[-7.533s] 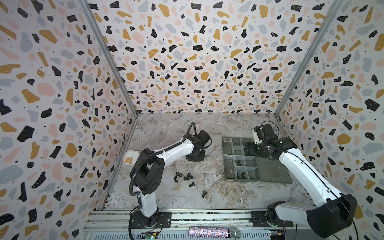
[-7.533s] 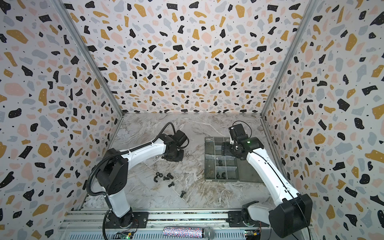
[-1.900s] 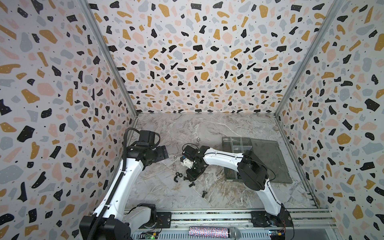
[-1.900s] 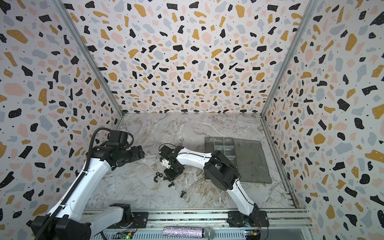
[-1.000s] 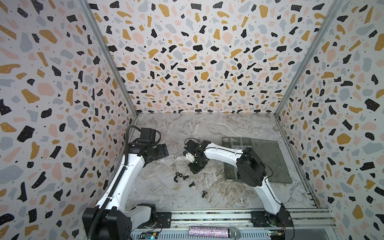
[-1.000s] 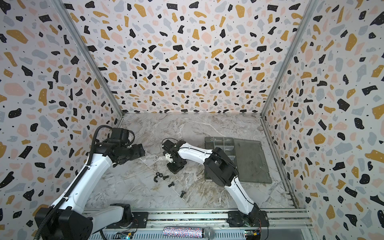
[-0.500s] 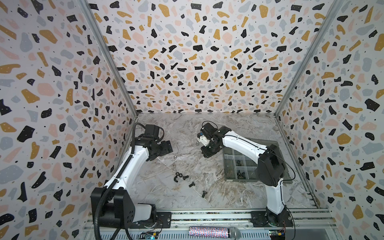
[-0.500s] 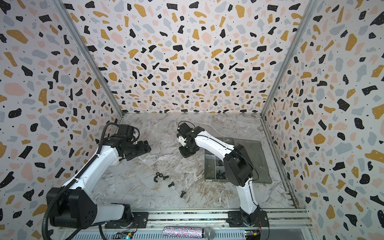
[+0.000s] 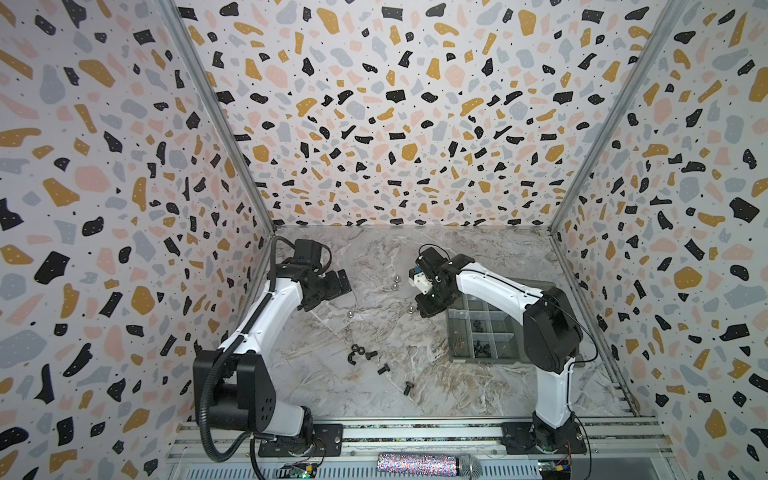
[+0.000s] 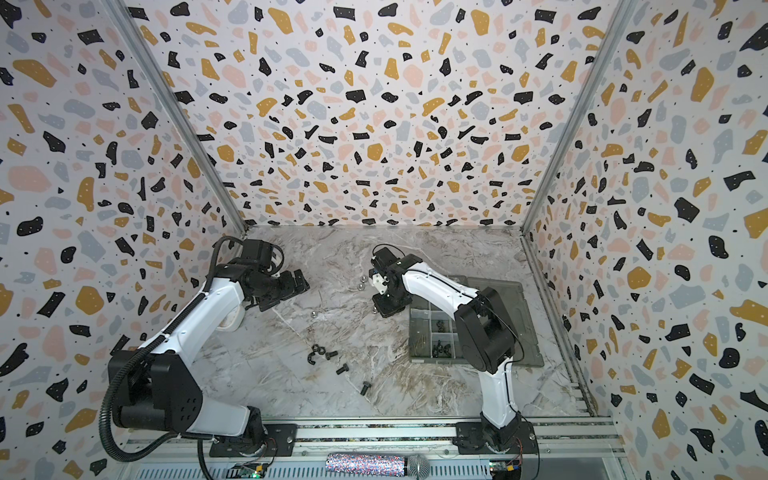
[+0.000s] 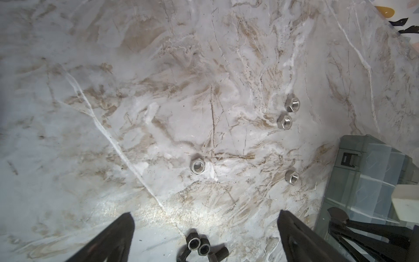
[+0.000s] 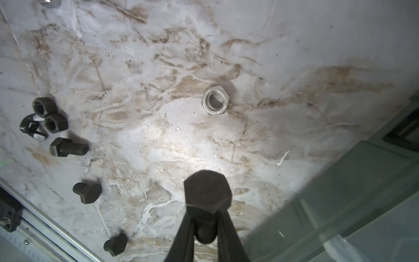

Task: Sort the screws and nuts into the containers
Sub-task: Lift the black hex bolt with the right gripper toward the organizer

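Bolt sits pinched in your right gripper, nearly closed, just beside the organiser box; your left gripper gapes wide, empty, above silver nuts; black screws lie loose nearby.

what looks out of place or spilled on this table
Nothing looks damaged. Only unsorted hardware lies loose on the marble: four silver nuts scattered apart, and a clump of black nuts with three black bolts nearer the front rail, all outside the organiser box. The right gripper holds another black bolt.
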Available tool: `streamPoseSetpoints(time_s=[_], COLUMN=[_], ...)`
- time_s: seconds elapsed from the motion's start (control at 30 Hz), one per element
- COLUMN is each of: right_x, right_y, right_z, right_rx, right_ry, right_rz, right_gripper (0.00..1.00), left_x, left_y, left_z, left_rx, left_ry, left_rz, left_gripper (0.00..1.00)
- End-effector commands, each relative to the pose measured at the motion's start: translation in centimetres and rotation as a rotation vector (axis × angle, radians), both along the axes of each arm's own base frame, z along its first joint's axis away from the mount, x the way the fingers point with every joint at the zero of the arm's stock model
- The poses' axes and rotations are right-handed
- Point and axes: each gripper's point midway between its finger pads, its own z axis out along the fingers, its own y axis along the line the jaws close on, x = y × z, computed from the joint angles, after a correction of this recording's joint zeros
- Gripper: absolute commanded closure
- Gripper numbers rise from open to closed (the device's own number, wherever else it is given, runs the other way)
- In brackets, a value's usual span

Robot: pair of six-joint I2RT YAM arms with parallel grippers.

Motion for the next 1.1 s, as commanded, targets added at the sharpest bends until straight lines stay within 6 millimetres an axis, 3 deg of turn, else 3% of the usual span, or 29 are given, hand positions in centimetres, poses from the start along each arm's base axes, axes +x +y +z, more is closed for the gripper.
streamPoseSetpoints(time_s=[0.0, 0.3, 0.67, 0.87, 1.07], right_x=[0.0, 0.4, 0.4, 0.3, 0.3], right_y=[0.1, -0.4, -1.3, -3.7, -8.3], right_z=[2.6, 3.2, 4.1, 4.6, 5.0], right_rx=[0.059, 0.073, 0.056, 0.025, -0.027], right_ry=[-0.045, -0.046, -0.067, -0.084, -0.100], right_rz=[0.021, 0.005, -0.033, -0.093, -0.198], right_gripper=[0.90, 0.90, 0.90, 0.90, 0.90], left_x=[1.6, 2.8, 2.9, 2.4, 2.5], left_y=[-0.5, -1.0, -1.2, -1.2, -1.7], left_z=[1.2, 1.1, 1.2, 1.0, 1.0], left_rx=[-0.037, -0.046, -0.040, -0.041, -0.063], left_ry=[-0.040, -0.042, -0.054, -0.059, -0.071], left_rz=[0.013, 0.013, -0.014, -0.028, -0.044], left_gripper=[0.00, 0.00, 0.00, 0.00, 0.00])
